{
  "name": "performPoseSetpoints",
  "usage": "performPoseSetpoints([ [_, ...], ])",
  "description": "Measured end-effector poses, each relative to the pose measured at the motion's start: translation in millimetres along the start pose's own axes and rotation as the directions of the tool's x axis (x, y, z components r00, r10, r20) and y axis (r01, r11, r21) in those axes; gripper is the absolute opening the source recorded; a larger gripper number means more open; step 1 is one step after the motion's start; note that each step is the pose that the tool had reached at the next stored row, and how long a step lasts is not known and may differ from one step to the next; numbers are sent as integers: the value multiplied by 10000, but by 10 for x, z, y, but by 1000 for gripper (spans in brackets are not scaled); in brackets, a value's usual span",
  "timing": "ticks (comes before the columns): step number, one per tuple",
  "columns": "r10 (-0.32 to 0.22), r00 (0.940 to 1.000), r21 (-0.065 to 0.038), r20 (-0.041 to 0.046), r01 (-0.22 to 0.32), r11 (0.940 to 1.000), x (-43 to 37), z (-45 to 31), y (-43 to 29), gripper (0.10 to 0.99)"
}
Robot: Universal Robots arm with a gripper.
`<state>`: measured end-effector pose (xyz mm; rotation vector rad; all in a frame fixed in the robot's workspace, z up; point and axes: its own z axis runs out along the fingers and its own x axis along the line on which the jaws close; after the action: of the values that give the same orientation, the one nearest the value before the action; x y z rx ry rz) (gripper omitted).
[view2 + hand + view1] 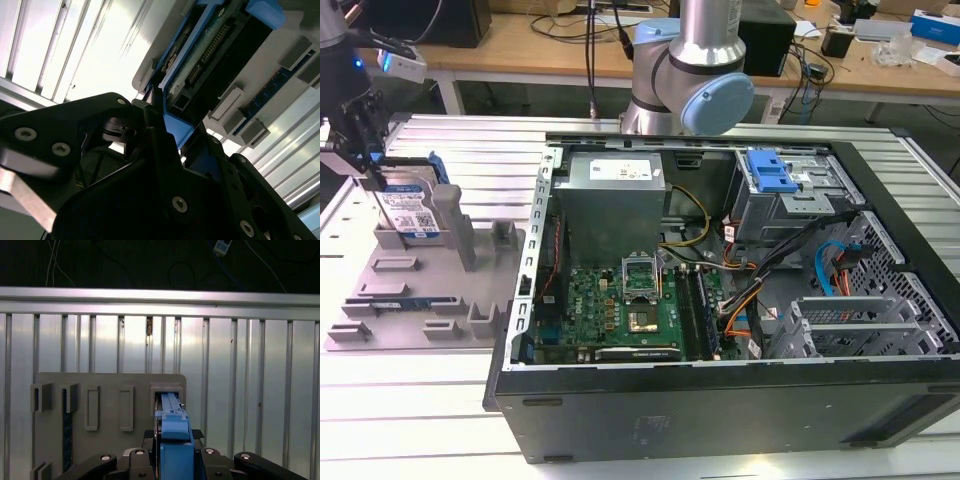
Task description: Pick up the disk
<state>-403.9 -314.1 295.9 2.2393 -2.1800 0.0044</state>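
The disk (pixel 412 212) stands on edge in a slot of the grey fixture plate (pixel 430 300) at the exterior view's far left, its blue-and-white label facing the camera and a blue rail along its side. My gripper (pixel 365 170) comes down on its upper left edge. In both wrist views the black fingers (pixel 151 436) press against either side of the disk's blue rail (pixel 173 440), with no gap showing. The second wrist view shows the disk's connector edge (pixel 210 47) and the gripper (pixel 167 120) clamped on the blue rail.
An open computer case (pixel 720 400) fills the middle and right of the ribbed metal table (pixel 420 420), close beside the fixture. A thin dark strip with a blue edge (pixel 395 303) lies in the fixture. The arm's base (pixel 690 70) rises behind the case.
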Motion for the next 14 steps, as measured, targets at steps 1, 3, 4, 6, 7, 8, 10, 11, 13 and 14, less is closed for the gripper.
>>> performPoseSetpoints([
  [1, 0, 10000, 2, 3, 0, 10000, 2, -1, 0, 369],
  [3, -1, 10000, 1, 4, 1, 10000, 3, -8, 0, 369],
  [4, -1, 10000, 0, 3, 1, 10000, 3, -19, 0, 369],
  [6, -1, 10000, -1, 2, 1, 10000, 4, -81, 1, 369],
  [7, -1, 10000, -1, 2, 1, 10000, 5, -110, 1, 369],
  [8, -1, 10000, -1, 2, 1, 10000, 5, -137, 2, 369],
  [10, -4, 10000, -1, 2, 4, 10000, 6, -202, 2, 369],
  [11, -6, 10000, 0, 2, 6, 10000, 6, -231, 2, 369],
  [13, -8, 10000, 1, 2, 8, 10000, 7, -290, 3, 369],
  [14, -8, 10000, 0, 1, 8, 10000, 8, -339, 3, 369],
])
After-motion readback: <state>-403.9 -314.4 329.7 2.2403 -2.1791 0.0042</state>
